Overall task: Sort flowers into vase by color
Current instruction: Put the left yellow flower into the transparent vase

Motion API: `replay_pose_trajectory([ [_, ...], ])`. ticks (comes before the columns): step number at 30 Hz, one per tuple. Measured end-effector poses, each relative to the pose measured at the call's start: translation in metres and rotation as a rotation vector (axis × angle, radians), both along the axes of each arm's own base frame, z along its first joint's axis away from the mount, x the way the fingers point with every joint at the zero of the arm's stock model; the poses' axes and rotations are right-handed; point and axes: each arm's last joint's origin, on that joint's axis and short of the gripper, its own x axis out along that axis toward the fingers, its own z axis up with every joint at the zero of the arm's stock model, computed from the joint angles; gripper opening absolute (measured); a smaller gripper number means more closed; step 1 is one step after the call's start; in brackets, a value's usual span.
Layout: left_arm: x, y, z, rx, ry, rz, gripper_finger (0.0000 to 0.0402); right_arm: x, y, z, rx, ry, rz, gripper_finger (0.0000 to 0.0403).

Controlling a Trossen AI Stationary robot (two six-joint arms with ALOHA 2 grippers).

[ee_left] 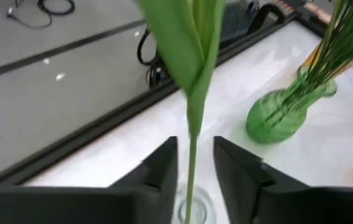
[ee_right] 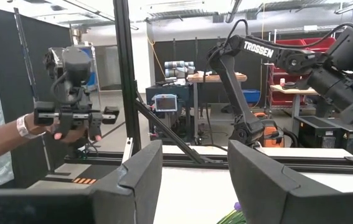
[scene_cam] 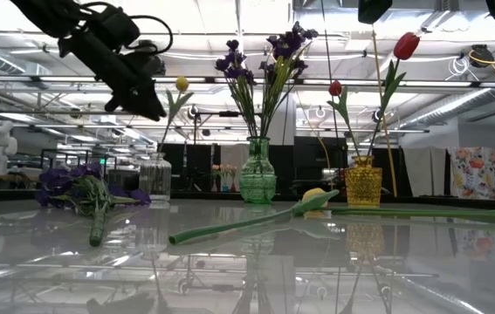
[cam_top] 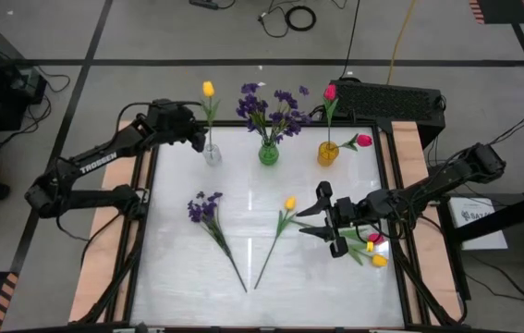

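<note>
Yellow tulip flat on long green leafy stem.

Bright, even overhead light; glossy tabletop

From my station I see ceiling strip lights mirrored as glare across the tabletop in the low view, shadows soft, and the near leaf and vase rim blurred in the left wrist view.

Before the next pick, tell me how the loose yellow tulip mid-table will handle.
The yellow tulip probably weighs little: thin stem, small bud. Gripped at one end, the long stem would likely droop. Lying flat on the glossy table, it may slide if nudged.
</note>
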Motion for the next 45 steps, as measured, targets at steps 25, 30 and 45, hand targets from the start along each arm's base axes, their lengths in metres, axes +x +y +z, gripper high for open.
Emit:
replay_pose_trajectory([
  [25, 0.003, -0.169, 0.050, -0.102, -0.286, -0.473, 0.0199, 0.001, -0.003, -0.006, -0.002, 0.061, -0.098, 0.0173],
  [30, 0.049, -0.223, 0.029, -0.022, -0.254, -0.530, 0.0199, 0.001, -0.003, -0.006, 0.028, 0.070, -0.120, 0.0173],
  [45, 0.140, -0.297, -0.089, 0.138, -0.210, -0.378, 0.0199, 0.001, -0.004, -0.009, 0.014, 0.098, -0.129, 0.0173],
])
